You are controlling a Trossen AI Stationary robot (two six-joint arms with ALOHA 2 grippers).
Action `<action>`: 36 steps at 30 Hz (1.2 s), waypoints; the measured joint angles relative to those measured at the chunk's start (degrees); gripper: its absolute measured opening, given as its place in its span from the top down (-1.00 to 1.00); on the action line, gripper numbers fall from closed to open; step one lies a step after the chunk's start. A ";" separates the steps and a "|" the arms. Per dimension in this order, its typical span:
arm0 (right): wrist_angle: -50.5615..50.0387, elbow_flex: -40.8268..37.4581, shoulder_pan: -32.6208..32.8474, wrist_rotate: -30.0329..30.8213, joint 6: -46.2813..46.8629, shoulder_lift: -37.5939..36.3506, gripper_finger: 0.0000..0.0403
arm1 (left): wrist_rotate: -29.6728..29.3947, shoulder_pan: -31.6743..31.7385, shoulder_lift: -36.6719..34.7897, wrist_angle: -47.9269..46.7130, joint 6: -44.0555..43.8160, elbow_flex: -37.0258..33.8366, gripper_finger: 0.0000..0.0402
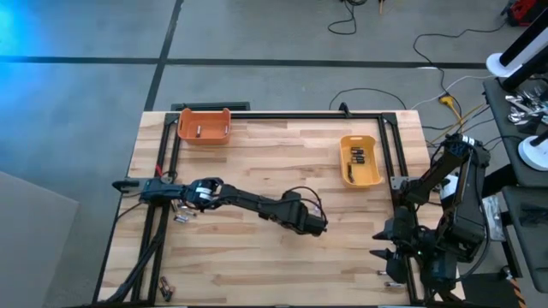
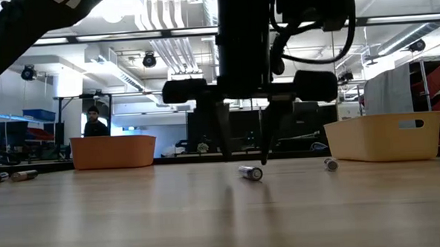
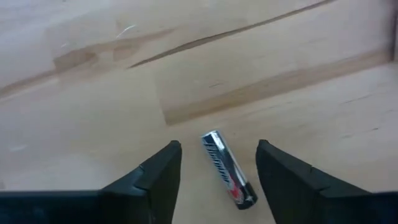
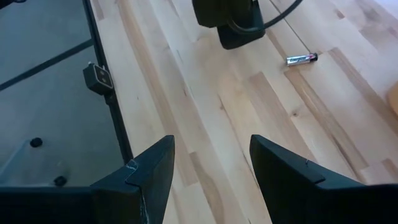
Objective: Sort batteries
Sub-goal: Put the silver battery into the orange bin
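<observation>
**Four cameras, one table**

You have a high camera looking straight down from far off, taking in the whole wooden table (image 1: 257, 257). Your low camera sits at table-top level, looking across the boards into the room, with a battery (image 2: 250, 173) near the centre of its view, under the left gripper. Your left wrist camera looks down, very near, on that same battery (image 3: 228, 168). Your right wrist camera looks across the boards from farther back, sharing the table with the high view.
</observation>
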 joint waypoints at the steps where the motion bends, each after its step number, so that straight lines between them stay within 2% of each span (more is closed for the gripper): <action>1: 0.02 0.00 0.00 0.00 0.00 0.00 0.00 | -0.20 -0.26 0.00 0.00 -0.49 -0.01 0.03; 6: 0.18 0.00 -0.01 0.00 -0.42 0.00 0.00 | -0.08 -1.58 0.59 0.94 -3.55 -0.61 -0.10; 11: 0.58 -0.02 0.01 0.02 -0.47 0.02 0.00 | 0.33 -1.25 2.29 3.02 -4.04 -0.84 -0.06; 16: 1.69 -0.04 0.00 0.01 -0.45 0.02 0.00 | 1.69 -0.62 4.04 5.92 -3.07 -0.84 0.16; 25: 2.28 0.36 -0.01 0.01 -2.90 -0.03 0.00 | 0.82 -0.65 4.67 7.59 2.50 -0.72 0.87; 31: 1.82 2.04 -0.75 0.09 -8.55 -0.31 0.00 | -5.53 0.50 1.41 2.43 9.75 -0.19 0.86; 36: 1.40 2.80 -6.39 0.26 -17.90 -2.37 0.00 | -11.59 5.25 -4.37 -8.00 11.43 -0.34 0.86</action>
